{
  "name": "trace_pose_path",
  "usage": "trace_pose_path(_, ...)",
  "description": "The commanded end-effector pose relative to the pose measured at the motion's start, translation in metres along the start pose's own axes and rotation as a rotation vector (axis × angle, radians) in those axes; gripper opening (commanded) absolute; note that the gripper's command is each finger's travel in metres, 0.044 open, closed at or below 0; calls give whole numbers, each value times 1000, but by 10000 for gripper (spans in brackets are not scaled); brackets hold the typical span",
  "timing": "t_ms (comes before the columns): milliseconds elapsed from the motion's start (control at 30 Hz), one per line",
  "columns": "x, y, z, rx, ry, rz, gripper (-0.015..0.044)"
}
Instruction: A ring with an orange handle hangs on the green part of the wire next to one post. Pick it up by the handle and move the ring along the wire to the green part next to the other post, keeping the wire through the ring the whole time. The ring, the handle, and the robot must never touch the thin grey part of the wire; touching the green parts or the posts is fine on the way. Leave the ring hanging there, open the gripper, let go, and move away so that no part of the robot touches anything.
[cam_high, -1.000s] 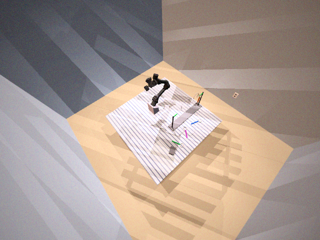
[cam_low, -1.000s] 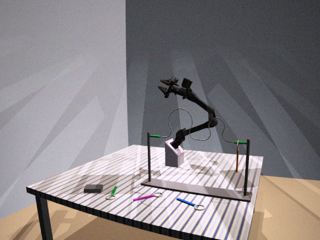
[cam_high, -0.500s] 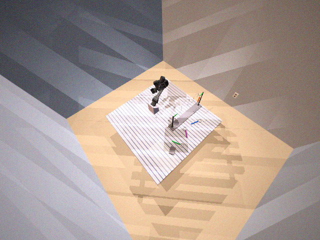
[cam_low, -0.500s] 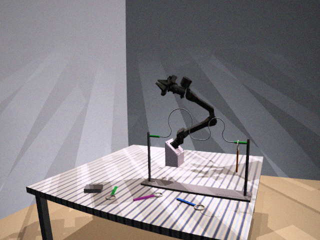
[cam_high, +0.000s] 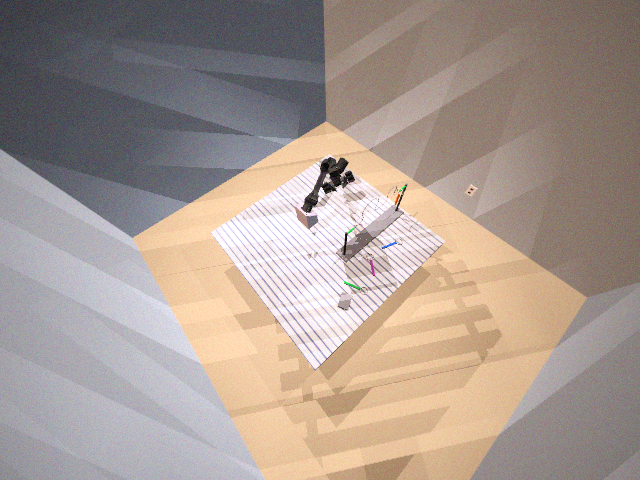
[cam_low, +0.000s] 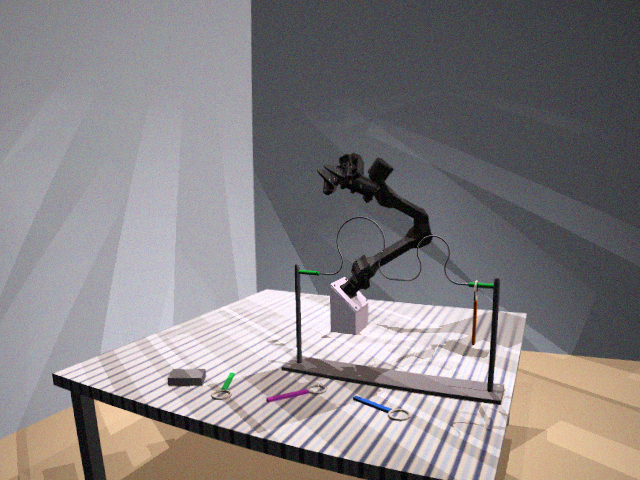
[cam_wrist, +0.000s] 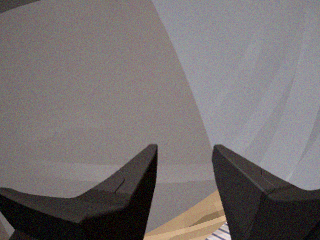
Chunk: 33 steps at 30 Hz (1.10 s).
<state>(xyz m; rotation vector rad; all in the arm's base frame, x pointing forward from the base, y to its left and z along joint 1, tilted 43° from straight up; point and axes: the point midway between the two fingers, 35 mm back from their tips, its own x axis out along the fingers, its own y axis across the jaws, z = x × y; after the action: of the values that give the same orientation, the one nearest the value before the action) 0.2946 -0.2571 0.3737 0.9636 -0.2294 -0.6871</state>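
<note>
Exterior view shows the gripper (cam_high: 340, 183) (cam_low: 321, 180) (cam_wrist: 186, 151) partly open, holding nothing, raised well apart from the ring (cam_low: 475, 289) hanging below it on the starting green wire section (cam_low: 487, 285), so grasping, carrying across and releasing all remain.

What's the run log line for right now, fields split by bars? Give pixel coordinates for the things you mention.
black gripper (cam_high: 350, 177) (cam_low: 324, 179) (cam_wrist: 186, 151): partly open, nothing held | orange-handled ring (cam_high: 397, 199) (cam_low: 474, 322): hanging on green wire section beside one post | transfer: not done
</note>
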Motion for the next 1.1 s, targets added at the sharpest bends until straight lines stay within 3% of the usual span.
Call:
trace_pose_path(0, 0, 34, -23, -6, 27, 69, 160)
trace_pose_path(500, -35, 142, -114, 8, 152, 300, 160)
trace_pose_path(1067, -136, 241, -198, 100, 325, 539, 160)
